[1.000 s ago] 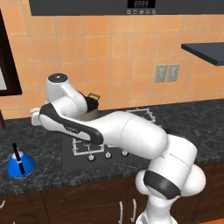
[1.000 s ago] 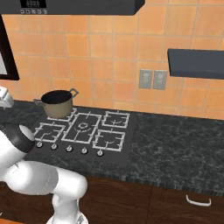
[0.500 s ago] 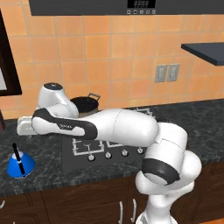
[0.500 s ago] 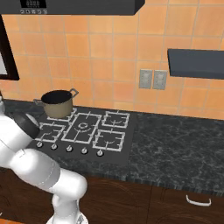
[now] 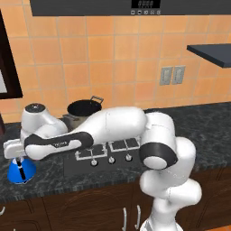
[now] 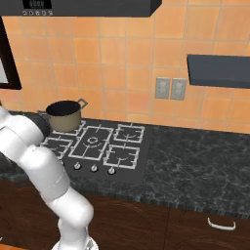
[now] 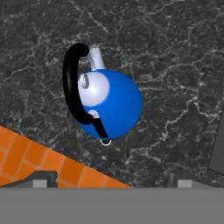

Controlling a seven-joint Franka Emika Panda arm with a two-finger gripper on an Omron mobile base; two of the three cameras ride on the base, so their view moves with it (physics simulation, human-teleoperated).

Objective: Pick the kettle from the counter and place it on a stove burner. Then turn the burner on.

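Gripper: the gripper (image 7: 109, 178) hangs with its jaws spread wide and nothing between them.
Kettle: the kettle (image 7: 109, 103) sits on the counter (image 7: 175, 65) right beneath the gripper, apart from it.
Handle: the black handle (image 7: 72, 87) lies off-centre.
Risk: fingers closing on the rounded body may slip or tip it.
Stove: the stove (image 6: 97, 146) lies well aside.

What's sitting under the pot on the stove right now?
The pot stands on the back-left burner grate of the stove. A strip of that grate's wire shows at the pot's base; the burner ring beneath is covered by the pot.
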